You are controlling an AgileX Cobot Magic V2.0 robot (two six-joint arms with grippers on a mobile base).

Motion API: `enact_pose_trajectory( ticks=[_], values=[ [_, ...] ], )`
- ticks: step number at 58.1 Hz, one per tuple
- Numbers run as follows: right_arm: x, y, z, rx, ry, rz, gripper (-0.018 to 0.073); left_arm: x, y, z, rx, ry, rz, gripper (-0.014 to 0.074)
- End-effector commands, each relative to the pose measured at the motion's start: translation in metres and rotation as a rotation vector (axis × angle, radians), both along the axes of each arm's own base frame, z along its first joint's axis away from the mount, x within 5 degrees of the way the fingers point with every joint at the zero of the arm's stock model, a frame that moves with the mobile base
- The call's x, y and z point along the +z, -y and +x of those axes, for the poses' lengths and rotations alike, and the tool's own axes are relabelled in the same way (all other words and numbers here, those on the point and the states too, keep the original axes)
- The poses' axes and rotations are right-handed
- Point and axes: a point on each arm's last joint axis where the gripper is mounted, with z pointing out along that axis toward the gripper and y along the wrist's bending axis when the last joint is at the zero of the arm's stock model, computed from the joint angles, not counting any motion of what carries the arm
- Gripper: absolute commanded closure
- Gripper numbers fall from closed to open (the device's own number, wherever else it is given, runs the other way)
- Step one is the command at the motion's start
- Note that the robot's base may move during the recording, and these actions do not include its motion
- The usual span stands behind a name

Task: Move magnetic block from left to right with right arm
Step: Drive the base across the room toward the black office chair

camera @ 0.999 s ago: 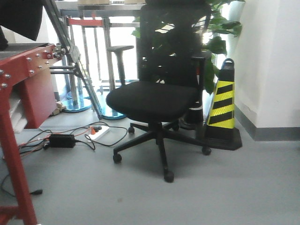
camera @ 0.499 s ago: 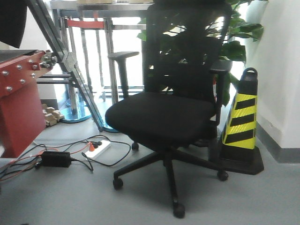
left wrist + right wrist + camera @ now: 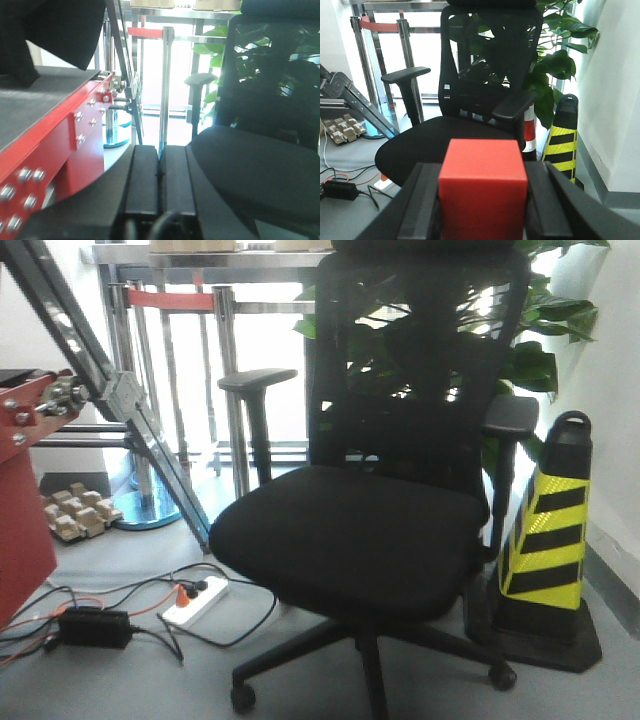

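Observation:
In the right wrist view the magnetic block (image 3: 483, 187), a plain bright-red cube, fills the space between the two black fingers (image 3: 422, 202) of my right gripper (image 3: 482, 200), which is shut on it and held up in the air facing the office chair. In the left wrist view my left gripper (image 3: 160, 165) has its two black pads pressed together, shut with nothing between them, beside a red metal frame (image 3: 60, 140). Neither gripper nor the block shows in the exterior view.
A black office chair (image 3: 370, 530) stands straight ahead. A yellow-and-black traffic cone (image 3: 550, 540) is at its right by the wall, with a plant (image 3: 520, 330) behind. A power strip (image 3: 195, 600) and cables lie on the floor at left, beside the red frame (image 3: 20, 520).
The exterior view has shifted: the chair and cone now stand nearer and larger, and the red frame has slid toward the left edge.

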Motion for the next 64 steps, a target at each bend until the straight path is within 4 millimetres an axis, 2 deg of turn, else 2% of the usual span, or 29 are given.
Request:
enact_pose_trajectory(
  ticks=[1,64],
  values=[
    [0.0164,0.0013,-0.0009,-0.015,0.099,0.006,0.0179,0.0044,0.0002,-0.0008,-0.006,0.079,-0.011,0.0713],
    [0.0164,0.0013,-0.0009,-0.015,0.099,0.006,0.0179,0.0044,0.0002,-0.0008,-0.006,0.079,-0.011,0.0713]
  ],
)
